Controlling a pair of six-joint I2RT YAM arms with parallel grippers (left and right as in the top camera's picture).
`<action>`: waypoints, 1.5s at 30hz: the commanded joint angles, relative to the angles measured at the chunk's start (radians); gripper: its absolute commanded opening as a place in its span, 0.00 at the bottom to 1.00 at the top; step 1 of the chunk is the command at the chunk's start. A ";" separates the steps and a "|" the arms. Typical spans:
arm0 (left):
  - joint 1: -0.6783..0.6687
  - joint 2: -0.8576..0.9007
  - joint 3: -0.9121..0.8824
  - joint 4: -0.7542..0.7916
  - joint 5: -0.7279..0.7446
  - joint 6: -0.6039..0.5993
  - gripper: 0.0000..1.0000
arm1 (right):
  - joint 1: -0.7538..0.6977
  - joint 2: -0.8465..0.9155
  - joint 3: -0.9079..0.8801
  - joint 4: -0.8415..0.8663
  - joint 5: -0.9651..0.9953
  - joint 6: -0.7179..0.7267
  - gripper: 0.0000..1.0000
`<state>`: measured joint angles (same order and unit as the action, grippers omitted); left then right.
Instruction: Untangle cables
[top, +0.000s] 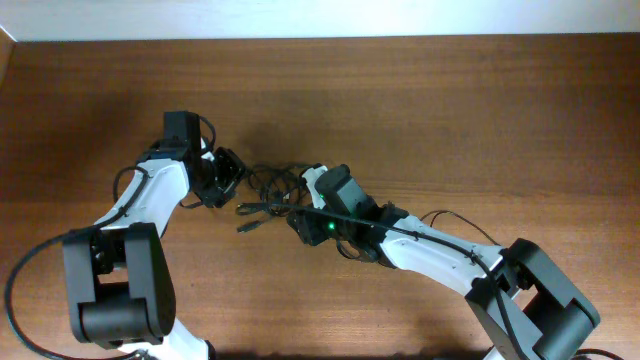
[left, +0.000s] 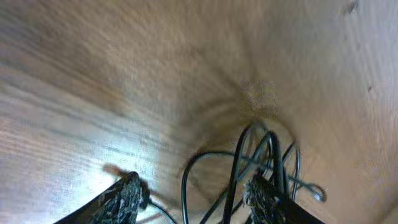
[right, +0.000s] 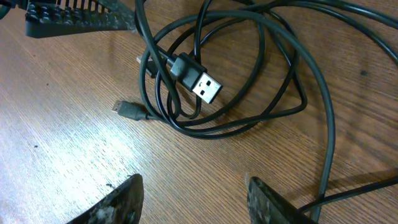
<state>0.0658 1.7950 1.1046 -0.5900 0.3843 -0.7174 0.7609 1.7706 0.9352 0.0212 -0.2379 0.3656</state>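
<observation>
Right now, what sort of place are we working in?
Probably a lab test bench: a plain wood-grain table, the left arm and right arm over it, and tangled USB cables.

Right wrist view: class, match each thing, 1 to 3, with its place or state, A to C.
1 large USB plug
2 small plug
3 right gripper

A open over bare wood at the bottom edge
B ringed by the loops of the cables
C flat on the table, just left of the loops

Pairs: 1-B, 2-C, 3-A

Robot lab, wooden table (top: 430, 100)
</observation>
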 joint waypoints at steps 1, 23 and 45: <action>0.000 -0.010 -0.008 -0.036 0.042 0.055 0.53 | 0.003 0.005 0.005 0.001 0.013 -0.003 0.54; 0.000 -0.009 -0.025 -0.042 0.016 0.064 0.00 | 0.004 0.136 0.005 0.414 0.084 -0.003 0.71; -0.022 -0.009 -0.025 -0.023 0.083 0.064 0.00 | 0.006 0.216 0.006 0.587 0.092 -0.002 0.68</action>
<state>0.0494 1.7950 1.0882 -0.6159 0.4496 -0.6590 0.7609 1.9526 0.9329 0.5751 -0.1547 0.3630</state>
